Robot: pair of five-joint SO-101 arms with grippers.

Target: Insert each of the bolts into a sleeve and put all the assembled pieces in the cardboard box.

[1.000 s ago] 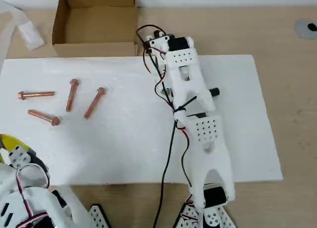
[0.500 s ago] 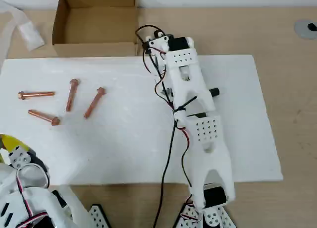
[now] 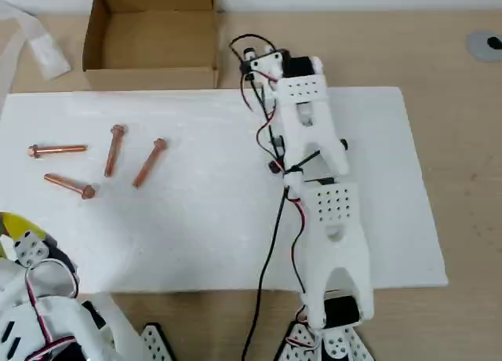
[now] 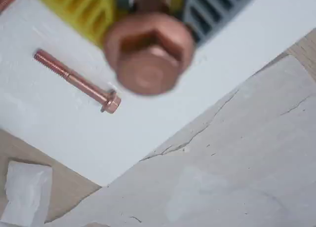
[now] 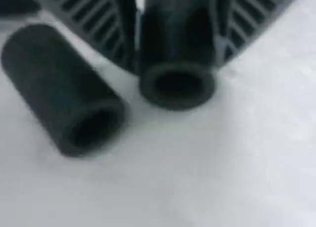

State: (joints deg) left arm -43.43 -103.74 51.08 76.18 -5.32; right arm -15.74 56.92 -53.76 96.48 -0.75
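In the left wrist view my left gripper [image 4: 148, 5] is shut on a copper bolt [image 4: 148, 54], whose hex head faces the camera between a yellow and a grey finger. Another bolt [image 4: 79, 84] lies on the white foam board [image 4: 207, 49] beyond it. From above, several loose bolts [image 3: 114, 150] rest on the left part of the board [image 3: 204, 220], with the left arm [image 3: 31, 298] at the near left corner. My right gripper [image 5: 175, 34] is shut on a black sleeve [image 5: 175, 74]; a second sleeve [image 5: 64, 94] lies beside it. The right arm [image 3: 314, 141] stretches across the board, hiding its gripper.
An open cardboard box [image 3: 149, 78] stands at the far edge of the board, left of the right arm's tip. A clear plastic bag [image 3: 43, 51] lies left of the box. A small black part [image 3: 343, 144] peeks out beside the right arm.
The right arm has swung slightly to the right, away from the box. The loose bolts and the left arm have stayed put.
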